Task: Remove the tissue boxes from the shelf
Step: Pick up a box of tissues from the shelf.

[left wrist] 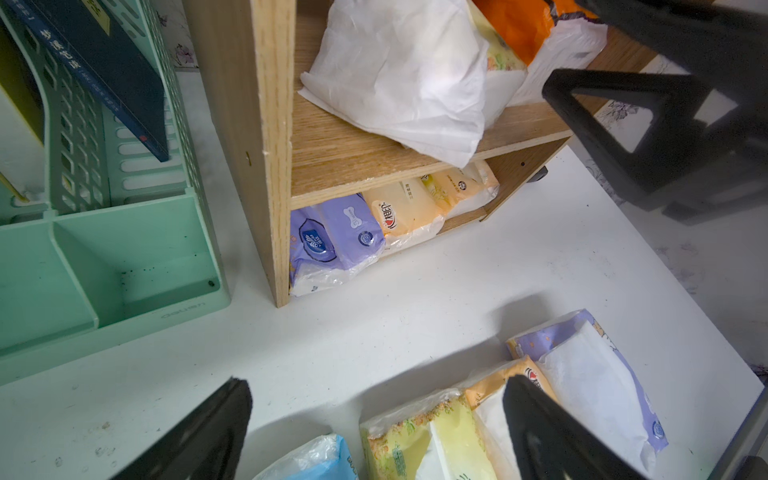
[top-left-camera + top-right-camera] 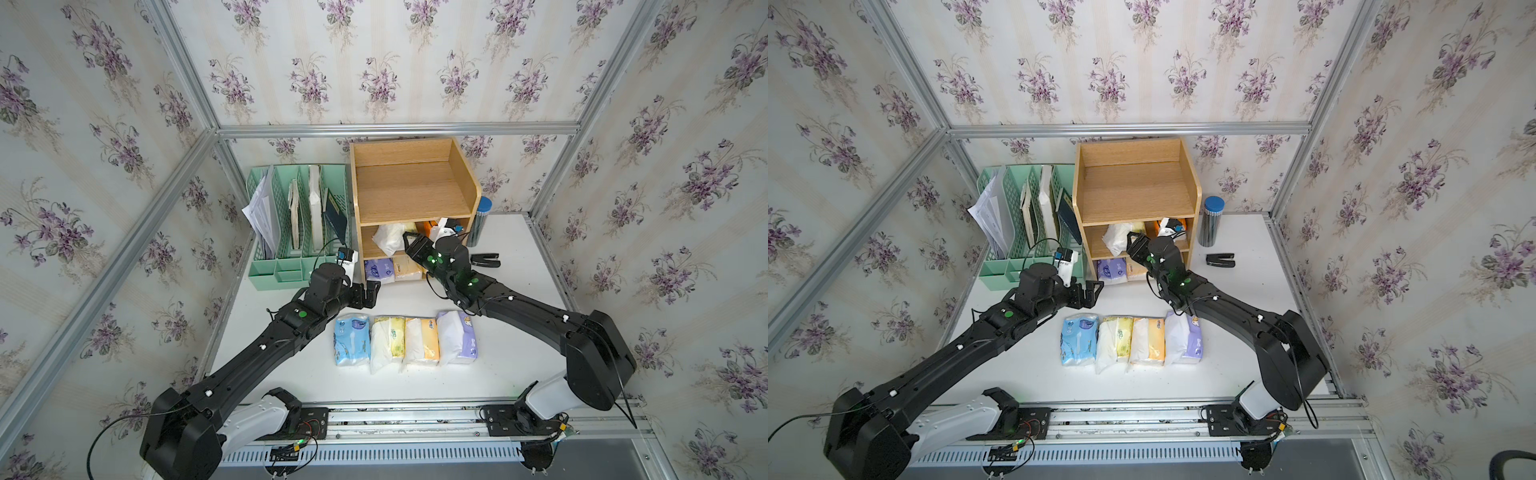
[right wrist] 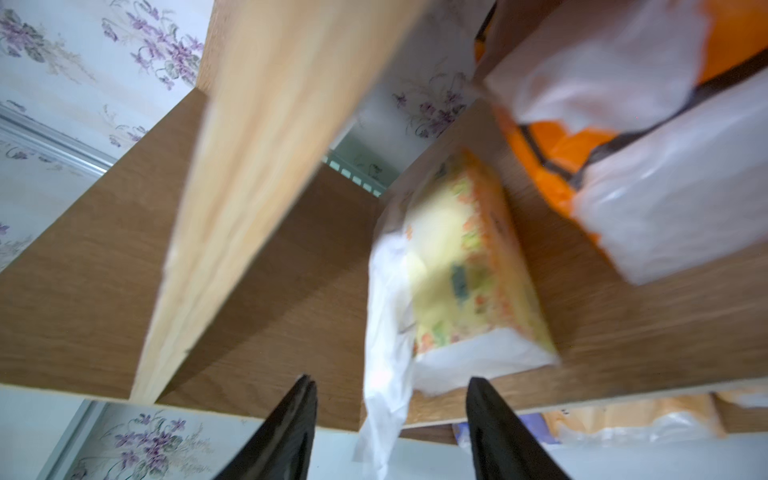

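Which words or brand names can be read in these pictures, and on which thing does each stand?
"梦溪笔谈": dark blue book in the green file rack.
"deli", embossed: front of that rack.
"相印": pale orange tissue pack on the bottom tier of the shelf.
Other pack prints: too small or blurred.

Blur over the yellow tissue pack [image 3: 469,270] in the right wrist view; bottom-tier packs [image 2: 407,268] partly behind the right arm [image 2: 519,306].

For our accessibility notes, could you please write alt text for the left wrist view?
A wooden shelf holds tissue packs: a white-and-yellow pack and an orange pack on one tier, a purple pack and pale orange packs below. Four more packs lie on the table.
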Motion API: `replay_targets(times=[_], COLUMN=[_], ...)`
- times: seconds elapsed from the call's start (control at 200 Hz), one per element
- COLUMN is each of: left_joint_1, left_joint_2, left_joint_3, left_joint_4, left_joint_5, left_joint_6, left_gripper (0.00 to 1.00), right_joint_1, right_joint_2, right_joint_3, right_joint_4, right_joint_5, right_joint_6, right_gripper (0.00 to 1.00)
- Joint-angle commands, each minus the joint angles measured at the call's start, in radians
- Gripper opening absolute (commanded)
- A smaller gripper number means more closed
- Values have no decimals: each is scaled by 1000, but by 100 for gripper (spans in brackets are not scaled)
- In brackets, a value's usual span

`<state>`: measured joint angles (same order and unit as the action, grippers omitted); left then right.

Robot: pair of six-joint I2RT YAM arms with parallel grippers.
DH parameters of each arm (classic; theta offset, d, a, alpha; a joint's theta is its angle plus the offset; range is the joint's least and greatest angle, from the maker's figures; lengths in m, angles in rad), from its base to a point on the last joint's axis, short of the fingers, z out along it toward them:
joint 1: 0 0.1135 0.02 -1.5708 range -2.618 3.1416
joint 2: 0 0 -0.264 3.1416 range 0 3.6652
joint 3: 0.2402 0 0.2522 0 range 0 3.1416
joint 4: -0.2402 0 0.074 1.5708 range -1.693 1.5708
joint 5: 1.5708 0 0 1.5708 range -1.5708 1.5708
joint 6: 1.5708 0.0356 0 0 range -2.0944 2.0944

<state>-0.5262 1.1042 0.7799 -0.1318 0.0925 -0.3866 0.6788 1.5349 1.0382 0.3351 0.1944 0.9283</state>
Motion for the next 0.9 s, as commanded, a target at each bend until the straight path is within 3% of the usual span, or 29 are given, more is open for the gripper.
replay_targets(times=[0.0,0.545,0.894], left_joint_1=[1,0,1], left_joint_2=[7,26,86], left_joint_3=[11,13,27], left_joint_4=[23,21,57], left_joint_5=[11,11,24], left_joint_6=[-5,-6,-8], left_gripper=[99,99,99], right_joint_1=[-36,-80,-88], right_joint_2=[0,86,148], right_joint_3=[-12,19,-22], right_joint_4=[-25,54,254], right_joint_5=[-32,-89,-151], right_joint_6=[-34,-157,-167], right_gripper=[62,61,65])
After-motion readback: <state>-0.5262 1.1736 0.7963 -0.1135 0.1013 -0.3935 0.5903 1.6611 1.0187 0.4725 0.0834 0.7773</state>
